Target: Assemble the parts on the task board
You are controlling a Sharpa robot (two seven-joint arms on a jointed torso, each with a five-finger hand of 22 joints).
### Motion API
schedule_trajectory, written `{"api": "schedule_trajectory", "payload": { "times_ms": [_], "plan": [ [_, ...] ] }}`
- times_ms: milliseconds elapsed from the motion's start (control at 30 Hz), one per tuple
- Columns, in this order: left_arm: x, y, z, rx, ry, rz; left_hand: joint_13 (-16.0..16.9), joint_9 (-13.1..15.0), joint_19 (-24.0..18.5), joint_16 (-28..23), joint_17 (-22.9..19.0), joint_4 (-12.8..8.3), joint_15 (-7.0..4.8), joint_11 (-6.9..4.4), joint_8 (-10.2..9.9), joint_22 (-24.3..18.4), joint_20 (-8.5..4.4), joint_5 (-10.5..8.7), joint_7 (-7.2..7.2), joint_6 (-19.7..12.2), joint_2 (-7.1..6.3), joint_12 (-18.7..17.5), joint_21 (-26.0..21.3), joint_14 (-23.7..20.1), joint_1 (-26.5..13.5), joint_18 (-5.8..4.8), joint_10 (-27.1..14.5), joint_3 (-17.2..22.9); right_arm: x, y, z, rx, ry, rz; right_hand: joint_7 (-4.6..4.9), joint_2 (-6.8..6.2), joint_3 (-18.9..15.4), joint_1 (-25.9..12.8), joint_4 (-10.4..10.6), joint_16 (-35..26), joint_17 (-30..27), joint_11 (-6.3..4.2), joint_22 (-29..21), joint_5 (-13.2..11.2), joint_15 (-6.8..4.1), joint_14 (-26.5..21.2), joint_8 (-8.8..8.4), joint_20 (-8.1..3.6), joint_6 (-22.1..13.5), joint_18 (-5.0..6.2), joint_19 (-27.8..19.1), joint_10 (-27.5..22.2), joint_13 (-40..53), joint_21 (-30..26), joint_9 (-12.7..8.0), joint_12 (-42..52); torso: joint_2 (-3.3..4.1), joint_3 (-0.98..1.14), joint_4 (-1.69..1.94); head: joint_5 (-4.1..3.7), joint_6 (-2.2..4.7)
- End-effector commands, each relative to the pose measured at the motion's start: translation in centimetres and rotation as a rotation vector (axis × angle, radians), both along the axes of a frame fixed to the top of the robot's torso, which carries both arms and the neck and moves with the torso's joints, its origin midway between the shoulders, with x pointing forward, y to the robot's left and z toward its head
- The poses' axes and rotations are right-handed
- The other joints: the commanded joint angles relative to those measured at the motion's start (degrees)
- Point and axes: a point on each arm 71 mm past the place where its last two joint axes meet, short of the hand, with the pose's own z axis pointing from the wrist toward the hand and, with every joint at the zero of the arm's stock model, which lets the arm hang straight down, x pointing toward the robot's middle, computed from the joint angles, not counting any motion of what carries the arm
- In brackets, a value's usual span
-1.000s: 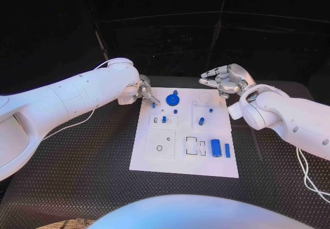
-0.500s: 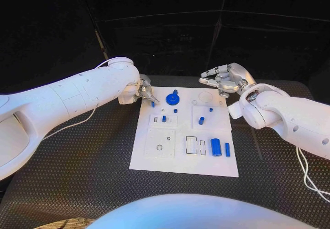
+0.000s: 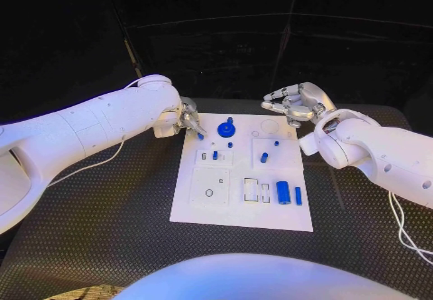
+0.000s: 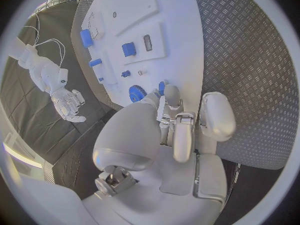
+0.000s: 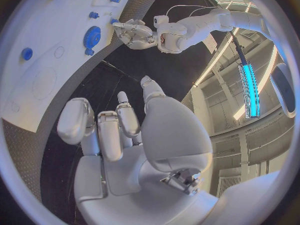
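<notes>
The white rectangular task board (image 3: 242, 181) lies at the centre of the black textured table (image 3: 108, 212). The left silver hand (image 3: 188, 119) sits at the board's 10 o'clock corner, fingers curled inward and pointing down at the board edge beside the blue gear-shaped disc (image 3: 226, 130); in the left wrist view the fingers (image 4: 181, 130) are drawn together and nothing can be made out between them, though the fingertips partly cover a small blue piece (image 4: 162, 87) at the board edge, so whether they touch it cannot be determined. The right silver hand (image 3: 296, 104) hovers off the board's 1 o'clock corner, above the table, fingers loosely bent and apart, holding nothing; the right wrist view confirms an empty palm (image 5: 125, 135).

On the board: a blue cylinder (image 3: 283, 192) with a slim blue bar (image 3: 298, 196) just beside it at 4 o'clock, a small blue peg (image 3: 264, 158) near the centre, and further small blue pegs (image 3: 214, 155) at 10 o'clock, too small to characterise. White cables (image 3: 402, 225) trail off the table behind both arms
</notes>
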Motion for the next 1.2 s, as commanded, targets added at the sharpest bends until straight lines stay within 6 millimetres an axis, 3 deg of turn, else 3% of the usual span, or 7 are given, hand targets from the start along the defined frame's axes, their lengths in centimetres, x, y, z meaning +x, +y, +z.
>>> {"api": "schedule_trajectory", "payload": {
  "times_ms": [33, 100, 200, 600, 1200],
  "plan": [
    [-0.3, -0.1, 0.4, -0.088, -0.008, 0.030, -0.1, 4.6, -0.1, 0.1, 14.7, -6.9, -0.35, -0.03, 1.7, 8.4, -0.17, 0.06, 0.13, -0.9, -1.93, -0.1, -0.2, 6.0, -3.3, 0.06, 0.5, 11.5, 0.0, 0.1, 0.2, 0.002, -0.007, 0.011, 0.06, 0.13, -0.3, -0.4, 0.0, -0.3, 4.8, 0.07, 0.0, 0.2, 0.24, 3.7, 0.17, 0.00, -0.3, 0.55, -0.5, -0.4, 0.0, -0.4, 0.0, 0.2, -0.06, 0.01, 0.08, 0.17, -0.04],
    [-0.5, 0.0, 0.5, -0.111, -0.006, 0.039, -0.1, 5.5, 0.0, 0.1, 14.6, -7.4, -0.19, 0.10, 2.6, 8.6, -0.39, -0.10, 0.26, -1.2, -3.27, 0.0, -0.3, 5.9, -5.5, 0.15, 0.7, 15.4, 0.0, 0.1, 0.1, 0.002, -0.006, 0.011, 0.06, 0.19, -0.3, -0.4, 0.0, -0.3, 4.7, 0.07, -0.1, 0.3, 0.24, 3.7, 0.18, 0.00, -0.3, 0.56, -0.5, -0.4, 0.0, -0.4, 0.0, 0.2, -0.11, 0.03, 0.14, 0.15, -0.13],
    [-1.0, 0.1, 0.7, -0.134, -0.010, 0.044, -0.1, 6.0, 0.0, 0.0, 14.6, -8.1, -0.31, 0.07, 3.2, 8.6, -0.32, -0.06, 0.09, -1.4, -4.05, 0.1, -0.4, 5.9, -6.6, 0.13, 0.8, 17.9, 0.0, 0.1, 0.1, 0.002, -0.006, 0.012, 0.06, 0.20, -0.3, -0.4, 0.0, -0.3, 4.7, 0.07, -0.1, 0.3, 0.24, 3.7, 0.19, 0.00, -0.3, 0.56, -0.5, -0.4, 0.0, -0.4, 0.0, 0.2, -0.08, 0.00, 0.06, 0.33, -0.05],
    [-3.6, -0.1, 1.3, -0.166, -0.058, 0.015, -0.1, 6.9, 0.1, 0.0, 14.5, -9.1, -0.41, -0.02, 4.1, 8.7, -0.40, -0.13, -0.02, -1.7, -5.34, 0.2, -0.5, 5.9, -8.4, 0.13, 1.1, 21.5, 0.1, -0.1, 0.1, 0.000, -0.005, 0.009, 0.06, 0.20, -0.3, -0.4, 0.0, -0.3, 4.7, 0.07, -0.1, 0.3, 0.24, 3.7, 0.19, 0.00, -0.3, 0.56, -0.5, -0.4, 0.0, -0.4, 0.0, 0.2, -0.05, 0.04, 0.04, 0.36, -0.09],
    [-6.2, -0.6, -0.8, -0.024, -0.169, -0.082, 1.1, 8.1, 0.5, 0.0, 14.5, -11.4, -0.62, -0.24, 5.5, 9.2, -0.60, -0.15, -0.19, -1.9, -7.81, 1.1, 0.4, 5.9, -10.0, -0.03, 2.3, 27.2, 0.1, -0.1, 0.0, -0.001, -0.003, 0.007, 0.05, 0.26, -0.3, -0.4, 0.0, -0.3, 4.7, 0.07, -0.1, 0.4, 0.24, 3.7, 0.21, 0.01, -0.3, 0.57, -0.5, -0.4, 0.0, -0.4, 0.0, 0.2, 0.02, -0.03, -0.04, 0.79, 0.13]
  ]
}}
